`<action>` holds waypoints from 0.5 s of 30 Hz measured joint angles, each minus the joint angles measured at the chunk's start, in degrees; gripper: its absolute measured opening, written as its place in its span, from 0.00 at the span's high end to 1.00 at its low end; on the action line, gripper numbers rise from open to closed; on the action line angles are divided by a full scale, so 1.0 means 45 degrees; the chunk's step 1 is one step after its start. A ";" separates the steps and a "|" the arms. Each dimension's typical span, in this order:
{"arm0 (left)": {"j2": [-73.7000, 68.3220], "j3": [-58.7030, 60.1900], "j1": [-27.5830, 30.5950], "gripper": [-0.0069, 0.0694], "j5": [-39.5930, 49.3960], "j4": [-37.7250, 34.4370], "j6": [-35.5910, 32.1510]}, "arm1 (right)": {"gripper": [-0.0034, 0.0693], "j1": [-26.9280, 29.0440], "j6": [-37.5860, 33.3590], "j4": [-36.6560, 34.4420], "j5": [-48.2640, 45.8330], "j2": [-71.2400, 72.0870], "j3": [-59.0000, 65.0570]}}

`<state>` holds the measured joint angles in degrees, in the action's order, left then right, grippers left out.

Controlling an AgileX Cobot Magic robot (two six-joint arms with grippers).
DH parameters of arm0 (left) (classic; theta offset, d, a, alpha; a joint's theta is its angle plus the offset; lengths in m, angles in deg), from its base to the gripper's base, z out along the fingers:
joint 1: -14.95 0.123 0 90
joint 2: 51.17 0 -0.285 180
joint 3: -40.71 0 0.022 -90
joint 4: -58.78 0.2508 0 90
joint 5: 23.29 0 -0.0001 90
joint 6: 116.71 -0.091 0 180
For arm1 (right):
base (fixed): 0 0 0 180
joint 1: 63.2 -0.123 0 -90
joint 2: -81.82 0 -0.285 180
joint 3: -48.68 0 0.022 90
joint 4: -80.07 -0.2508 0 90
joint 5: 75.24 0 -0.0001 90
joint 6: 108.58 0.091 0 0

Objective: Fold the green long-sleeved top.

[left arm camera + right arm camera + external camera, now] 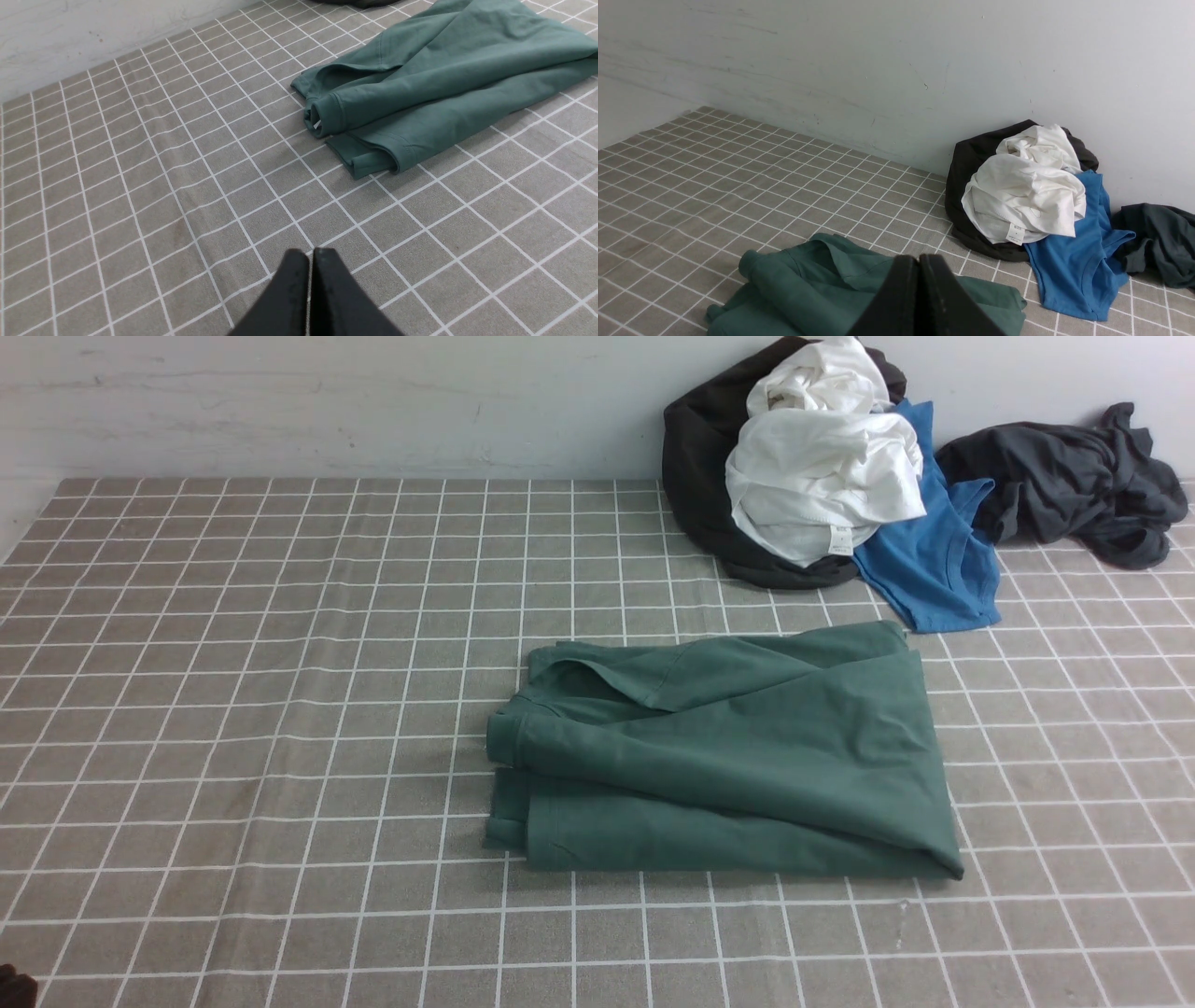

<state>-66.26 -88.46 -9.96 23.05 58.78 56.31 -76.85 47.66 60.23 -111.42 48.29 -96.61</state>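
Looking down my left wrist, my left gripper (310, 254) has its fingers pressed together, holding nothing, above bare checked cloth (233, 709). The green top (728, 756) lies well ahead of it, folded into a rough bundle near the middle of the table, a cuffed sleeve end and a hem edge on the side facing that gripper. My right gripper (919, 261) is also pressed together and empty, held high, short of the top's near edge; green fabric shows on both sides of its fingertips, not touching that I can tell. Beyond the top, against the wall, sits a heap: a white garment (822, 476) on a black one (700, 457), a blue shirt (934, 560) beside it, and a dark grey garment (1074, 476) further right.
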 joint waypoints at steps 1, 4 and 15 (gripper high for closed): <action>0.0000 0.0000 0.0000 0.92 0.0000 0.0000 0.0000 | 0.97 0.0000 0.0000 0.0000 -0.0090 0.0000 0.0000; 0.0000 0.0000 0.0000 0.92 0.0000 0.0000 0.0000 | 0.97 0.0000 0.0000 0.0000 -0.0279 0.0000 0.0000; 0.0000 0.0000 0.0000 0.92 0.0000 0.0000 0.0000 | 0.97 0.0000 0.0000 0.0000 -0.0793 0.0028 0.0238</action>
<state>-66.26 -88.46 -9.96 23.05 58.78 56.31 -76.85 47.66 60.23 -114.99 48.41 -95.54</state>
